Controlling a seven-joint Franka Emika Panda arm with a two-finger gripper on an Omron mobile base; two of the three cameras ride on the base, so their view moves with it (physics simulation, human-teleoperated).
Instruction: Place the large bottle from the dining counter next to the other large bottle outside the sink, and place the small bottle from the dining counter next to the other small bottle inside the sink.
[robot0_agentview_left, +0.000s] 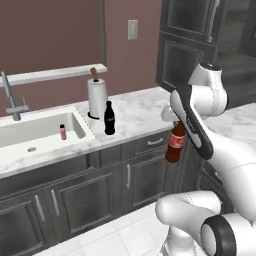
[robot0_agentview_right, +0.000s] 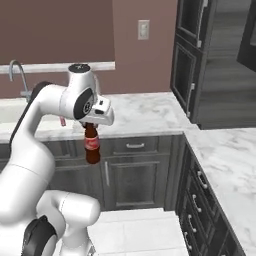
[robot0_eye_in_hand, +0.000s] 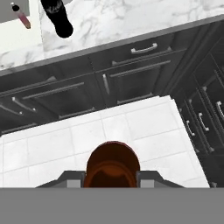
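Brown large bottle, red label unreadable, pinched at neck by tool.

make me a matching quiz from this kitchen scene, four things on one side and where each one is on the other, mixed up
Things:
1. brown bottle
2. black bottle
3. small pink bottle
4. paper towel roll

Places:
A. inside the sink
B. hanging from the gripper, over the floor in front of the cabinets
C. on the counter by the wall, behind the black bottle
D. on the counter just right of the sink

Pairs: 1-B, 2-D, 3-A, 4-C
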